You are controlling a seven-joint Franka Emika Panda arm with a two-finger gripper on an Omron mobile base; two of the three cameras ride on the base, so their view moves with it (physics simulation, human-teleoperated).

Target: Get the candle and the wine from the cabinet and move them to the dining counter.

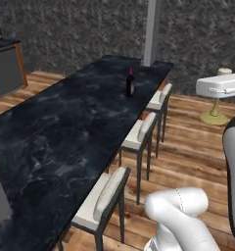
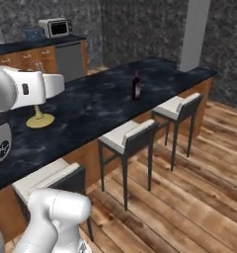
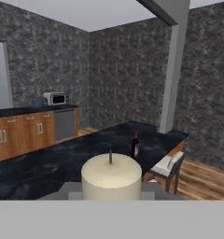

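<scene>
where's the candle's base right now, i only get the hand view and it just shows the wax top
Observer: The candle is clamped in the tool. In the left base view its brass base shows against the floor, so it looks airborne, not set on the dining counter.
Operator: any stools along that edge
Observer: Three stools line the counter's side nearest the arm; your view catches one.

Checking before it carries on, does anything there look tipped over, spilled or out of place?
Nothing stands out. The wine bottle stands upright on the dining counter, the stools sit tucked along its edge, and the pincer carries the candle upright.
</scene>
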